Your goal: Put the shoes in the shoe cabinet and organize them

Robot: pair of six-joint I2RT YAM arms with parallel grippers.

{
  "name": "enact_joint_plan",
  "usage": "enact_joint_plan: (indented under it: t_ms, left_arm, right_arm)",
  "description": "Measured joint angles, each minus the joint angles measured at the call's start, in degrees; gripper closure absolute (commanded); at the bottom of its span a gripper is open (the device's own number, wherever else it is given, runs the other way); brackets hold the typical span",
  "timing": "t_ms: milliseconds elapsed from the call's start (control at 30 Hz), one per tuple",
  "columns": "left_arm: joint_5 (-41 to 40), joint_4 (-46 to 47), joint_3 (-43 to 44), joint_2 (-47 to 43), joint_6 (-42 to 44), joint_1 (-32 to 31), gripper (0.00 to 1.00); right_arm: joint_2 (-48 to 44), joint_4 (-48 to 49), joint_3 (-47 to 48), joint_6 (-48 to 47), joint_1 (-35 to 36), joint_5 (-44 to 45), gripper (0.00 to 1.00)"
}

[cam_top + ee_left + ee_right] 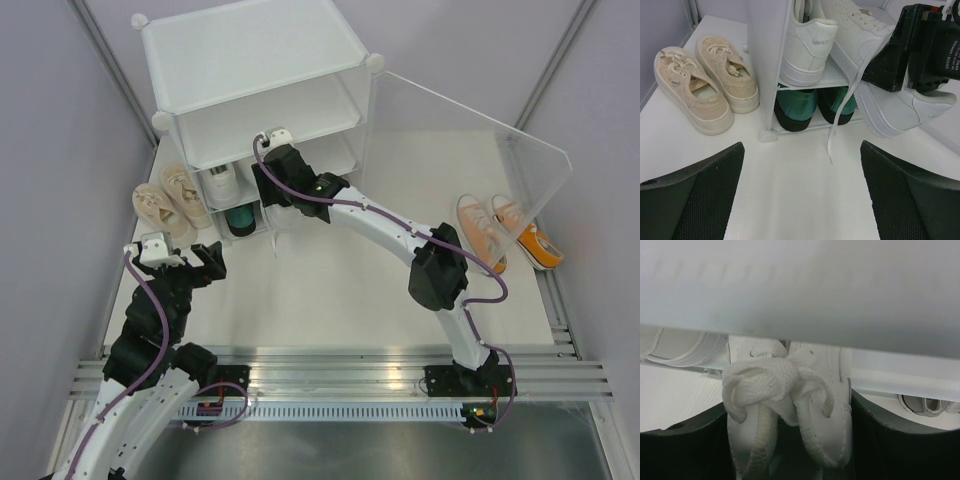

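Right gripper (790, 450) is opening around the white sneaker (892, 107), so I'd level it and slide it toward 12 o'clock beside its mate (807, 45), watching that dangling lace (840, 120).

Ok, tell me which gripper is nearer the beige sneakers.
Left. The left gripper hovers open just in front of the beige sneakers; the right gripper is further away at the shoe cabinet, opening around a white sneaker.

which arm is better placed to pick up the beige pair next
Left. The left gripper is open and hovers just in front of the beige pair, left of the shoe cabinet. The right gripper is busy, opening around a white sneaker at the middle shelf.
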Motion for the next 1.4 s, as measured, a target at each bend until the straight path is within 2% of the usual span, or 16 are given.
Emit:
enact_joint_plan:
  t_ms: [167, 433, 1033, 1400]
  left_arm:
    - [0.0, 0.0, 0.0, 0.0, 0.0, 0.0, 0.0]
    - [0.02, 0.0, 0.0, -0.02, 0.0, 0.0, 0.0]
    - [0.02, 0.0, 0.0, -0.02, 0.02, -0.04, 0.0]
    - [0.02, 0.0, 0.0, 0.0, 0.04, -0.04, 0.0]
  right_arm:
    - [0.02, -0.07, 0.07, 0.0, -0.13, -0.55, 0.19]
    - [0.02, 2.36, 1.14, 0.24, -0.39, -2.64, 0.1]
    - [-0.94, 2.69, 1.27, 1.73, -0.66, -4.52, 0.09]
    - [-5.25, 6.82, 1.16, 2.25, -1.03, -7.82, 0.1]
